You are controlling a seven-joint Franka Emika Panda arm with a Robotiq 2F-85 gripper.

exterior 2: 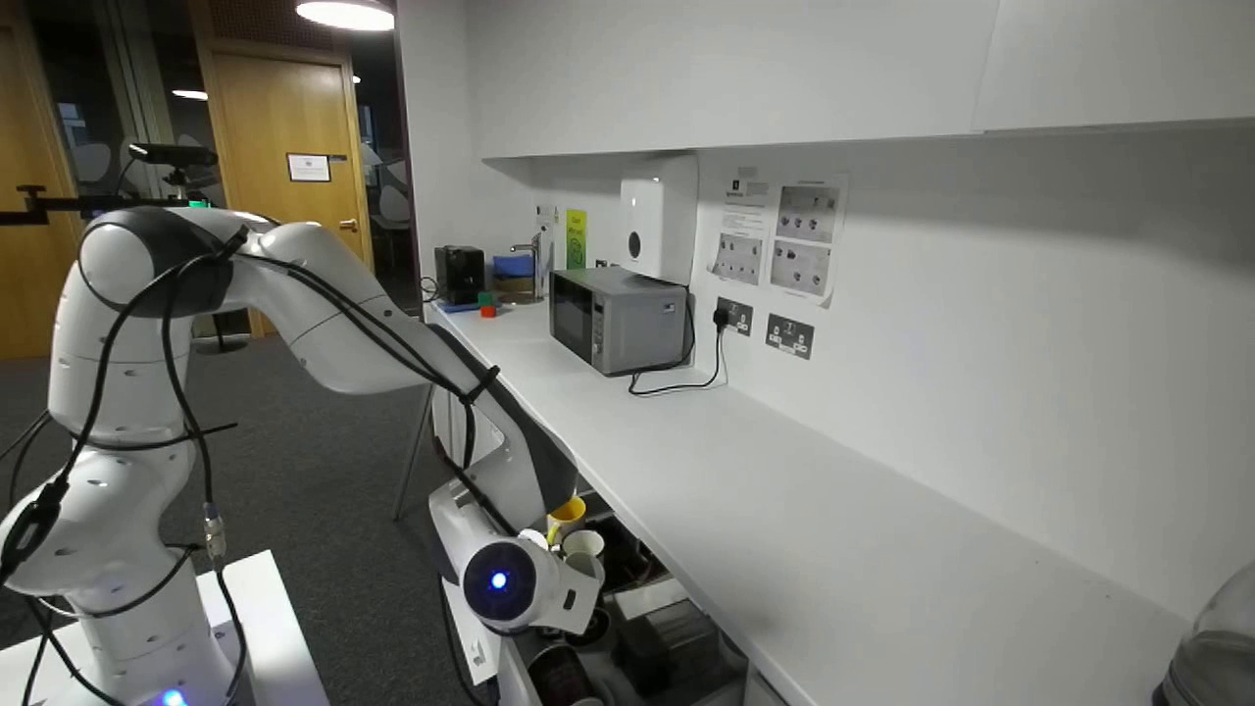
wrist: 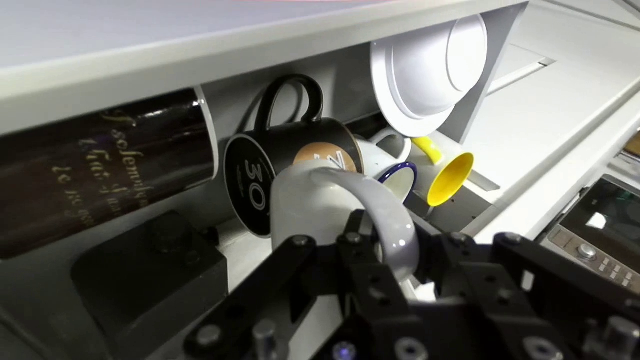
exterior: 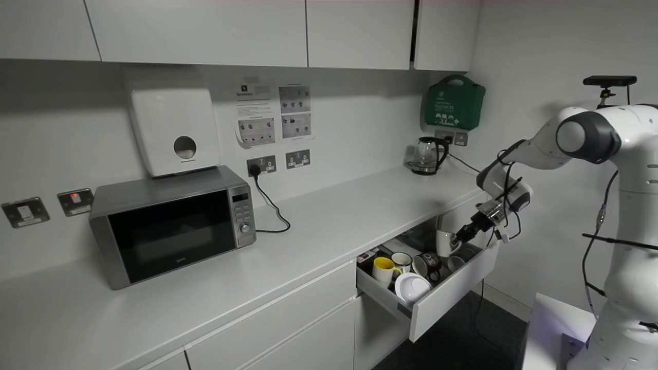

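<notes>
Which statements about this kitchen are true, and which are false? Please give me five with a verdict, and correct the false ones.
1. The pincer holds a white mug by its handle. True.
2. The microwave and the kettle stand on the counter. True.
3. The kettle touches the microwave. False: they stand apart.
4. A yellow-handled mug is in the drawer. True.
5. The drawer is shut. False: it stands open.
</notes>
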